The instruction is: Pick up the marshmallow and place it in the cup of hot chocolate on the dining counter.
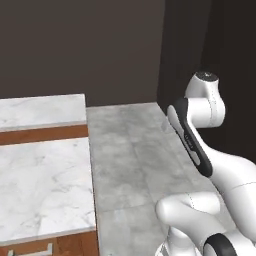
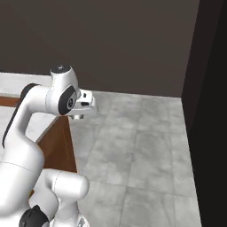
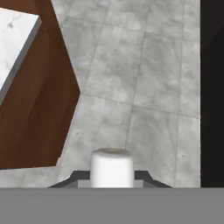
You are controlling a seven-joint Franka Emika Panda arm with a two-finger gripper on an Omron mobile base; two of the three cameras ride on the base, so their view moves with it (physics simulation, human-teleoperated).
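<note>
The marshmallow [image 3: 112, 168], a stubby white cylinder, sits upright between my two dark fingertips [image 3: 78, 176] in the hand view. My gripper [image 3: 112, 176] is shut on it. The right base view has the gripper [image 2: 78, 116] held high over the grey tiled floor, just off the corner of the dining counter [image 2: 55, 137]. That counter's white marble top [image 1: 40, 185] and reddish-brown wood side [image 3: 39, 109] lie to the left. The cup of hot chocolate is out of view.
Grey floor tiles [image 2: 137, 150] spread below and ahead of the hand. A dark wall [image 2: 133, 44] closes the far side, and a black panel [image 2: 213, 133] stands along the right. A second marble top [image 1: 40, 110] lies further back on the left.
</note>
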